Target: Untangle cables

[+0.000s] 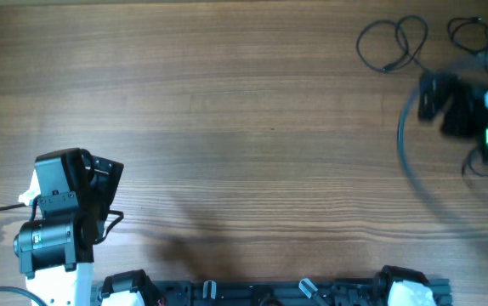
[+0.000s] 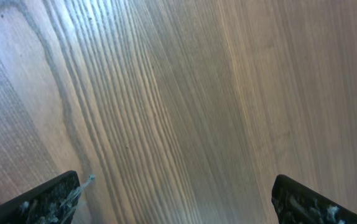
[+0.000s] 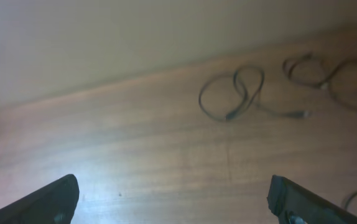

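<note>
While stretched toward the table's [image 1: 244,127] far-right corner, hangs blurred overhead with right gripper [image 3: 172,199] spread wide, empty. Sits folded at near left with left gripper [image 2: 175,199] equally spread, empty. Shows cables [image 1: 394,44] lying in loose loops far right, ahead of right gripper, untouched.

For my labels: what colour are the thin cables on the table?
The cables are dark grey-black; right wrist view shows them best.

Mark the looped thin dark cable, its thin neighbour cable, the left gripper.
looped thin dark cable [image 3: 229,116]: right wrist view, lower plug.
thin neighbour cable [image 3: 323,83]: right wrist view, strand junction.
left gripper [image 2: 175,184]: left wrist view, between fingertips.
</note>
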You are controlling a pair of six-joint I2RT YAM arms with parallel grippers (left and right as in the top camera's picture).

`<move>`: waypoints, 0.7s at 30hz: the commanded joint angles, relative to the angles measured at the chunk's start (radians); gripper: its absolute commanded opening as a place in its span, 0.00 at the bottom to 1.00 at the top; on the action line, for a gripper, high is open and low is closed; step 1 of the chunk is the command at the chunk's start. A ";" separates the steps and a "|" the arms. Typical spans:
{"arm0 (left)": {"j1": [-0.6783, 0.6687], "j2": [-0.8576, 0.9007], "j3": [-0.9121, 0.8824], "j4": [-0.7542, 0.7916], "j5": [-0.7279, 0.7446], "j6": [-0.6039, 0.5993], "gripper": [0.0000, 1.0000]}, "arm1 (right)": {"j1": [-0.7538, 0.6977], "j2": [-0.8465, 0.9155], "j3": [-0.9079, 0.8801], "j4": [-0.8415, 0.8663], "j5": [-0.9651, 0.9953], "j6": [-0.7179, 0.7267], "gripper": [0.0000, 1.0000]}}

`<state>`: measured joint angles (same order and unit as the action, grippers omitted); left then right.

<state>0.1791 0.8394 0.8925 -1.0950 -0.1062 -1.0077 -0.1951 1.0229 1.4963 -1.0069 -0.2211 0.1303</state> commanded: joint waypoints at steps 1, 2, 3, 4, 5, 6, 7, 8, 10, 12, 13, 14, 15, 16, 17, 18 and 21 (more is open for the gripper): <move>0.007 -0.002 0.011 0.002 0.000 0.012 1.00 | 0.006 -0.262 -0.151 0.025 0.034 0.037 1.00; 0.007 -0.002 0.011 0.002 0.000 0.012 1.00 | 0.006 -0.343 -0.185 0.025 0.033 0.037 1.00; 0.007 -0.002 0.011 0.002 0.000 0.012 1.00 | 0.006 -0.401 -0.206 0.024 0.034 0.037 1.00; 0.007 -0.002 0.011 0.002 0.000 0.012 1.00 | 0.007 -0.452 -0.223 0.024 0.034 0.038 1.00; 0.007 -0.002 0.011 0.002 0.000 0.012 1.00 | 0.006 -0.507 -0.239 0.027 0.034 0.050 1.00; 0.007 -0.002 0.011 0.002 0.000 0.012 1.00 | 0.006 -0.540 -0.246 0.024 0.034 0.075 1.00; 0.007 -0.002 0.011 0.002 0.000 0.012 1.00 | 0.006 -0.575 -0.247 0.012 0.034 0.097 1.00; 0.007 -0.002 0.011 0.002 0.000 0.012 1.00 | 0.006 -0.592 -0.247 -0.006 0.034 0.098 1.00; 0.007 -0.002 0.011 0.002 0.000 0.012 1.00 | 0.006 -0.613 -0.246 -0.078 0.034 0.099 1.00; 0.007 -0.002 0.011 0.002 0.000 0.012 1.00 | 0.006 -0.615 -0.247 -0.180 0.034 0.099 1.00; 0.007 -0.002 0.011 0.002 0.000 0.012 1.00 | 0.006 -0.614 -0.247 -0.222 0.076 0.065 1.00; 0.007 -0.002 0.011 0.002 0.000 0.012 1.00 | 0.006 -0.614 -0.247 -0.240 0.134 0.045 1.00; 0.007 -0.002 0.011 0.002 0.000 0.012 1.00 | 0.006 -0.614 -0.247 -0.253 0.163 0.045 1.00; 0.007 -0.002 0.011 0.002 0.000 0.012 1.00 | 0.006 -0.614 -0.247 -0.273 0.175 0.045 1.00; 0.007 -0.002 0.011 0.002 0.000 0.012 1.00 | 0.006 -0.614 -0.247 -0.293 0.176 0.046 1.00; 0.007 -0.002 0.011 0.002 0.000 0.012 1.00 | 0.006 -0.614 -0.247 -0.316 0.176 0.047 1.00; 0.007 -0.002 0.011 0.002 0.000 0.012 1.00 | 0.006 -0.614 -0.247 -0.377 0.162 0.071 1.00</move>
<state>0.1791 0.8394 0.8925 -1.0954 -0.1066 -1.0077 -0.1925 0.4194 1.2514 -1.3548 -0.0849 0.1928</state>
